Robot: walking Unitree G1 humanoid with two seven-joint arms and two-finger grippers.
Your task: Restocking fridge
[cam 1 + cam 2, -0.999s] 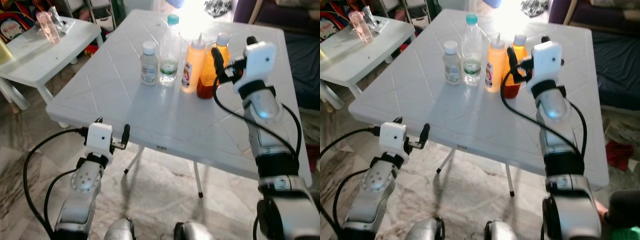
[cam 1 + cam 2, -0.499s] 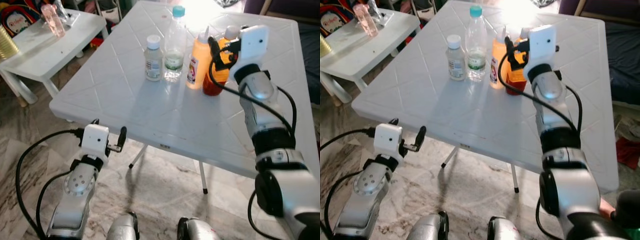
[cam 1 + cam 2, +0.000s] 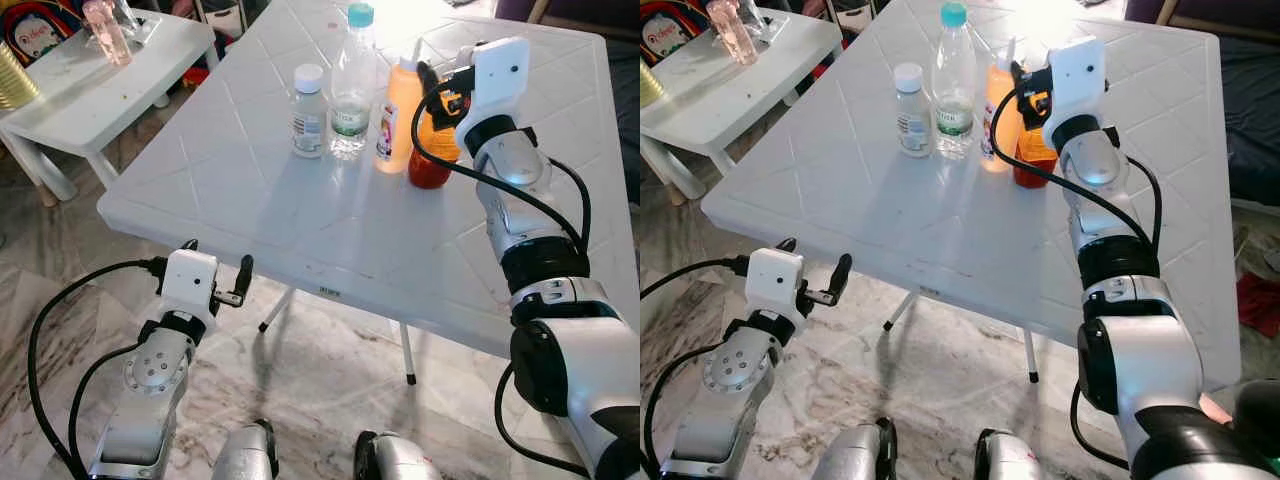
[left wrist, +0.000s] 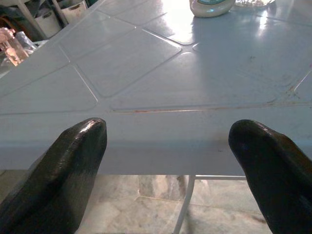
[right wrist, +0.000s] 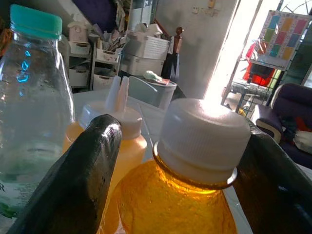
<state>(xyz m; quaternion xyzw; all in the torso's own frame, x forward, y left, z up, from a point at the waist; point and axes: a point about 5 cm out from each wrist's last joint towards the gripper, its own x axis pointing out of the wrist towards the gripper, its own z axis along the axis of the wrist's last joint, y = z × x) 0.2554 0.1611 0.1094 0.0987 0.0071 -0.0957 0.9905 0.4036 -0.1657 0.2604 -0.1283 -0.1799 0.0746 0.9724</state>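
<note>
Here amber bottle (image 5: 195,161) between right gripper (image 5: 180,170) fingers, apparently ungripped.

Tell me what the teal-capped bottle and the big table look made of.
The teal-capped bottle looks like thin clear plastic: see-through walls with glints, moulded cap. The table appears to be white moulded plastic with a slight sheen, judging by its pressed diamond panels, though painted metal cannot be ruled out.

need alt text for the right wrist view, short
The right end effector has its two black fingers open on either side of an amber bottle with a white cap. Behind it stand an orange squeeze bottle and a clear water bottle with a teal cap.
</note>
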